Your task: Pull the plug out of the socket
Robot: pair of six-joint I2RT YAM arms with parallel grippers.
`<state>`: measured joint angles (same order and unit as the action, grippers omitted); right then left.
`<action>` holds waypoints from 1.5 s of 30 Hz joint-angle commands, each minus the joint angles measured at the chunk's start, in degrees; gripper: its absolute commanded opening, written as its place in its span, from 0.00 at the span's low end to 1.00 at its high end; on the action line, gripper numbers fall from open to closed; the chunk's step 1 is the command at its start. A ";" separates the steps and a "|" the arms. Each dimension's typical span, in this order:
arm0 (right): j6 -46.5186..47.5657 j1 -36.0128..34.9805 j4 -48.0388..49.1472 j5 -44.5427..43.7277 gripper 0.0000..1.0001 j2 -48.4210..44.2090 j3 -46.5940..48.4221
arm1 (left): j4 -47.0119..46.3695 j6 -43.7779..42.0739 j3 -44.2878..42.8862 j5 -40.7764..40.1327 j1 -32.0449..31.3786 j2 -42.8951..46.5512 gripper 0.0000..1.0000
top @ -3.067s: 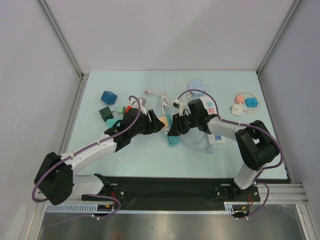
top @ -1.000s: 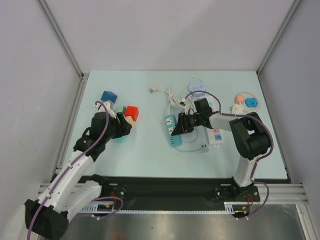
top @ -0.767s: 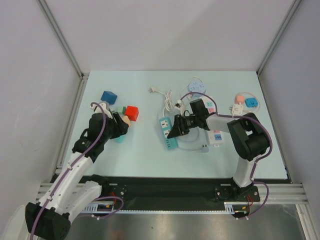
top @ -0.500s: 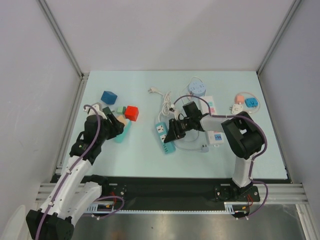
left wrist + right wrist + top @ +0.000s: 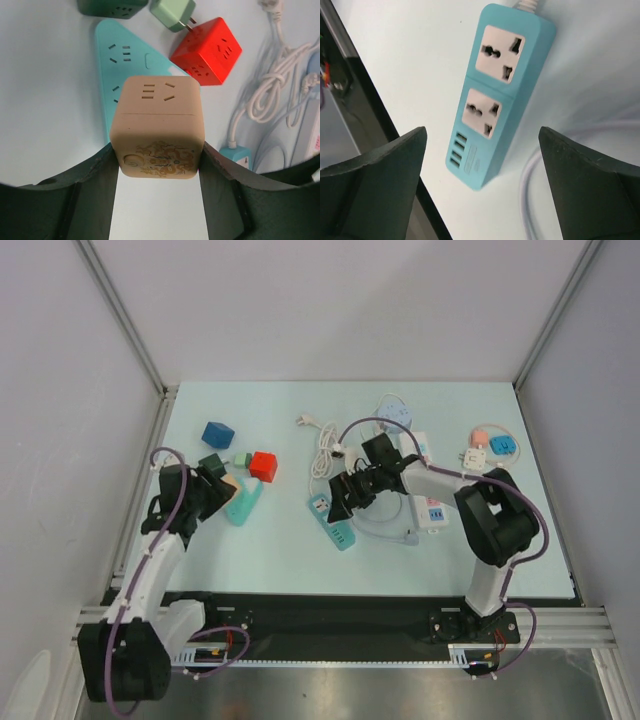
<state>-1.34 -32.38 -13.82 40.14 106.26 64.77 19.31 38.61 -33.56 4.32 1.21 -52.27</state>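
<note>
**Near left.** Close to the left edge of the table [image 5: 280, 560], the left claw [image 5: 218, 492] is clamped on a tan cube plug adapter [image 5: 157, 125]. One finger presses each side face, and outlet slots show on the upper face. From the wrist view the cube sits over a pale turquoise power strip [image 5: 112, 65]. Whether the two touch cannot be told.

**Centre.** The right claw [image 5: 481, 137] hangs with its fingers wide apart above a teal power strip [image 5: 507, 75] and grips nothing. The strip lies flat with two universal outlets and a row of USB ports facing up. It is well apart from the tan cube. A white cable [image 5: 270, 90] runs from one end of it to a knotted bundle farther back.

**Beyond the left claw.** A red cube socket [image 5: 263, 466], a pale green plug adapter [image 5: 241, 459] and a dark green cube [image 5: 211, 465] sit close together. A blue cube [image 5: 217, 434] lies farther toward the far left corner.

**Beyond the right claw.** A white power strip [image 5: 430, 502] lies to the right of the claw. A pale blue round item [image 5: 393, 415] sits nearer the far edge. Toward the right edge there is a cluster of small adapters [image 5: 490, 447] in pink, white and blue.
</note>
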 commanded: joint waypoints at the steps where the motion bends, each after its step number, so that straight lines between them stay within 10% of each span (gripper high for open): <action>1: 11.61 0.39 -5.51 -4.19 1.00 -7.63 2.55 | -7.53 1.74 -3.96 3.86 2.30 -6.14 0.00; 15: 19.45 6.54 -5.07 -1.38 1.00 -19.86 -1.93 | -11.93 -0.64 -19.52 6.32 2.39 -33.24 0.12; 19: 19.97 6.63 -4.98 -1.99 1.00 -20.04 -2.28 | -11.93 -1.25 -21.81 7.63 2.39 -36.58 0.40; 29: 21.82 7.42 -5.07 -4.63 1.00 -21.53 -2.99 | -11.58 -7.58 -20.15 5.44 2.39 -28.60 0.87; 45: 15.86 28.84 2.56 -2.78 1.00 -37.60 -8.43 | -13.34 -13.11 -6.25 22.84 1.34 -4.96 1.00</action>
<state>18.52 -8.43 -16.75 36.69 73.47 57.01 6.96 28.77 -40.86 21.19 3.20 -61.63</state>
